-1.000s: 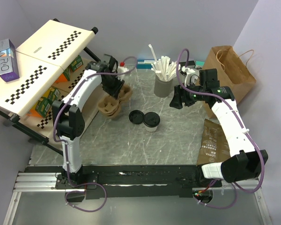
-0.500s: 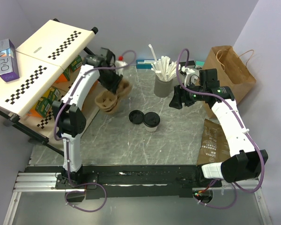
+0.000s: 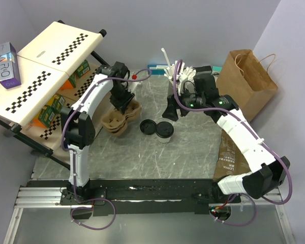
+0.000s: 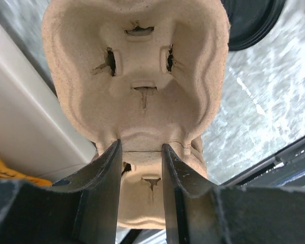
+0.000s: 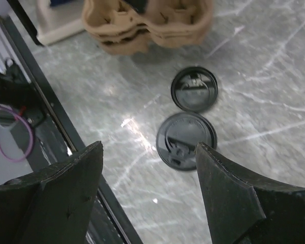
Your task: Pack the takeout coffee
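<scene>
Pulp cup carriers [image 3: 118, 122], brown and nested in a short stack, are held above the grey marbled worktop [image 3: 193, 157]. The left gripper [image 4: 141, 150] is clamped on the top carrier of that stack. In the left wrist view its two fingers [image 4: 104, 198] pinch the ridge between the carrier's two cup wells.

Just right of the carrier stack a loose black lid [image 3: 148, 126] lies flat on the worktop. On the side of that lid away from the stack, touching it or nearly so, stands the white paper cup [image 3: 164, 138]. It is upright, with its own black lid [image 3: 164, 129] seated on top.

The right gripper [image 3: 171, 109] hangs above the worktop to the right of the stack, just behind the cup, with its jaws spread wide and nothing held. In the right wrist view the lidded cup appears between its two fingers [image 5: 73, 178], with the loose lid beyond it toward the carrier stack.

Well to the right of the stack, a brown paper bag [image 3: 246, 76] stands upright with its mouth open. White sticks [image 3: 168, 63] poke out from behind the right arm.
</scene>
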`<state>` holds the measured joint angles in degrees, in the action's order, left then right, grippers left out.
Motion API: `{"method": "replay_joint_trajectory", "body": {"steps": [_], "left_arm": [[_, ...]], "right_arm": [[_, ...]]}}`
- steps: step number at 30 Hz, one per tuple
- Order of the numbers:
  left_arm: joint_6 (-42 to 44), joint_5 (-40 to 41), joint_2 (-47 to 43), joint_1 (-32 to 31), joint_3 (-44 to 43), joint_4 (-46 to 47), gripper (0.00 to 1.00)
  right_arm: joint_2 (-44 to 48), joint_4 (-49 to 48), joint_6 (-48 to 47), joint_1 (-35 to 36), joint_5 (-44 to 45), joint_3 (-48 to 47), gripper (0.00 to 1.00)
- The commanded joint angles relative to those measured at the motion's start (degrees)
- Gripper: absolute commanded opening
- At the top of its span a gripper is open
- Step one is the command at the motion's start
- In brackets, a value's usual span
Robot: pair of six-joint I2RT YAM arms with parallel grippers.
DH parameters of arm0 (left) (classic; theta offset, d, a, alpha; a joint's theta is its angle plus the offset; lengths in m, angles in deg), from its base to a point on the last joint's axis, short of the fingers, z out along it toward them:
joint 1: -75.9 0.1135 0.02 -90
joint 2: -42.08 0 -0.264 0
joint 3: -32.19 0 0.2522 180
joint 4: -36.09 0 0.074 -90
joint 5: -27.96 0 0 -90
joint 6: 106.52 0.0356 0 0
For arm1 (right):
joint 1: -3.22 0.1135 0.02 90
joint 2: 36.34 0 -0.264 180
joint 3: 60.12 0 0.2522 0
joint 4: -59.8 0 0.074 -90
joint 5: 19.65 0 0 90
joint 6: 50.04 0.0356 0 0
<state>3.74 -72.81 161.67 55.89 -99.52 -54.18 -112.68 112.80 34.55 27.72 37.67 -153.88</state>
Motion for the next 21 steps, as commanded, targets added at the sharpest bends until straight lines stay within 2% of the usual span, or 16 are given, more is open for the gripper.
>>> {"method": "replay_joint_trajectory", "body": {"steps": [1,4,6,8,9,10,11,12,13,14,15,16,18,19,20,21], "left_arm": [[0.84,5.21,-1.3,-0.29,-7.11,-1.45,0.01],[-1.0,4.45,-3.47,-0.2,-7.75,-2.15,0.01],[-2.23,-2.37,-7.77,-0.2,-2.39,-1.72,0.01],[-3.98,-0.16,-8.15,-1.25,3.22,7.31,0.01],[-3.56,3.52,-4.14,-1.52,1.77,7.78,0.01],[-3.2,3.04,-0.19,-1.52,-3.55,-2.14,0.01],[-7.55,2.42,3.68,-0.91,-13.43,-2.5,0.01],[-5.59,2.59,-2.28,-0.91,-9.79,-1.2,0.01],[-3.48,-7.94,-6.43,-0.91,-5.14,0.47,0.01],[-2.51,-10.83,-14.22,-1.87,7.26,9.01,0.01],[-2.58,-6.42,-16.82,-4.14,12.87,13.62,0.01],[2.03,10.07,-17.98,-7.03,20.58,17.67,0.01],[2.52,30.88,-16.51,-10.4,25.47,28.83,0.01],[1.3,33.59,-14.75,-9.09,21.05,28.09,0.01],[-0.37,27.79,-9.86,-4.73,15.09,17.47,0.01],[-2.39,21.72,-7.29,-2.34,8.77,12.84,0.01]], "right_arm": [[-2.24,-6.46,4.97,0.21,1.04,-2.96,0.8],[-2.85,-6.02,5.23,0.21,2.01,-3.31,0.8],[-2.24,-6.37,5.23,-0.23,2.36,-2.88,0.81],[-1.8,-7.33,8.04,-0.76,2.28,-1.39,0.81],[-2.06,-7.43,8.39,-0.85,2.02,-1.12,0.81],[-2.59,-6.91,8.83,-0.94,1.93,-1.64,0.82],[-3.2,-6.2,9.1,-1.02,1.84,-2.25,0.82],[-3.55,-5.68,9.19,-1.2,1.49,-2.61,0.82],[-3.38,-5.67,9.01,-1.29,1.83,-2.52,0.82],[-2.95,-5.93,8.84,-1.37,2.19,-2.26,0.82],[-2.94,-6.02,8.66,-1.46,2.45,-2.08,0.82],[-3.03,-6.02,8.84,-1.55,2.45,-1.91,0.82],[-3.21,-6.37,9.8,-1.9,2.63,-1.73,0.82],[-3.21,-6.63,9.89,-2.08,2.63,-1.73,0.82],[-3.29,-6.64,10.07,-2.08,2.54,-1.9,0.82],[-3.47,-6.64,9.98,-1.99,2.37,-2.08,0.82]]}}
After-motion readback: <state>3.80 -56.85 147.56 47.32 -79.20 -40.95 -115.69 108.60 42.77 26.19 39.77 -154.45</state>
